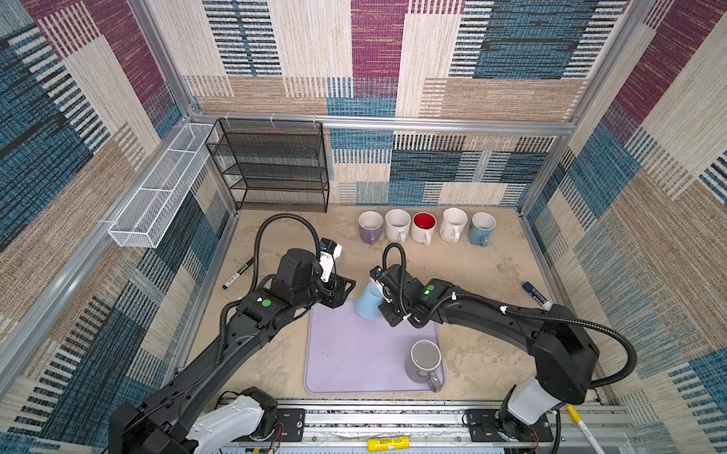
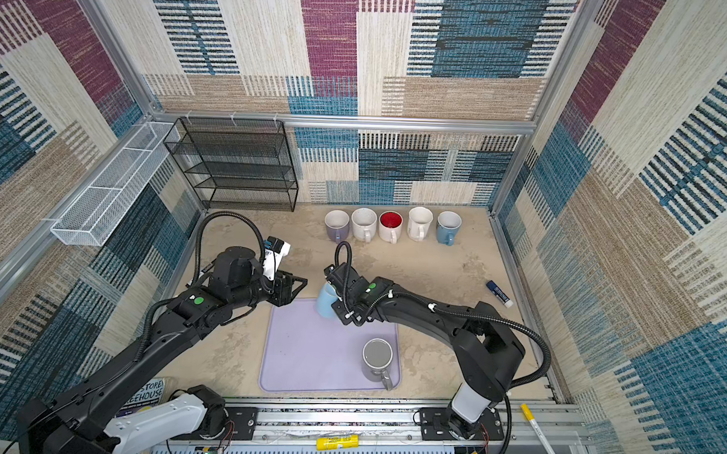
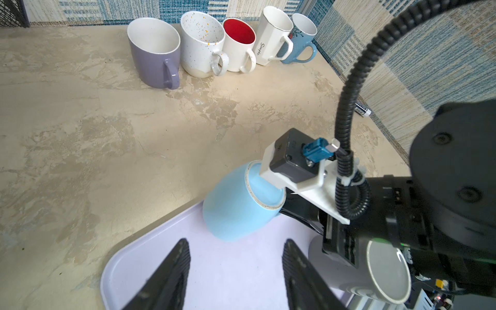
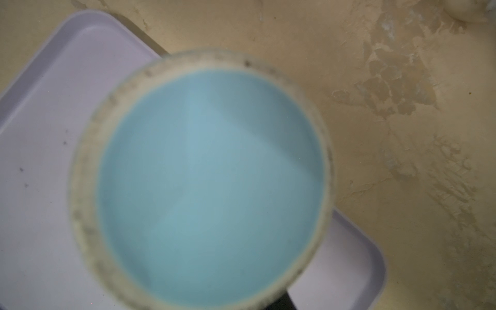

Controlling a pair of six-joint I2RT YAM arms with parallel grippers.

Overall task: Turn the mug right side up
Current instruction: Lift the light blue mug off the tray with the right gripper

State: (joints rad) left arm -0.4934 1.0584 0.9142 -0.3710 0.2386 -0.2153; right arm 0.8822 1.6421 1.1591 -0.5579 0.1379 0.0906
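Pale-blue ceramic, the mug [image 1: 368, 304] is tilted over the far edge of the lavender tray [image 1: 349, 360]. Its unglazed foot ring is turned up and to the right, and its mouth angles down to the left. Whether its rim touches the tray cannot be told. The right tool [image 1: 383, 307] pinches it from the right, its fingers mostly hidden behind the mug. The left tool [image 1: 344, 293] sits just left of the mug, its fingers [image 3: 171, 273] spread and clear of it. A grey mug [image 1: 425, 361] stands upside down in the tray's near right corner. A row of five mugs [image 1: 397, 225] lines the far side of the tabletop [image 1: 476, 273].
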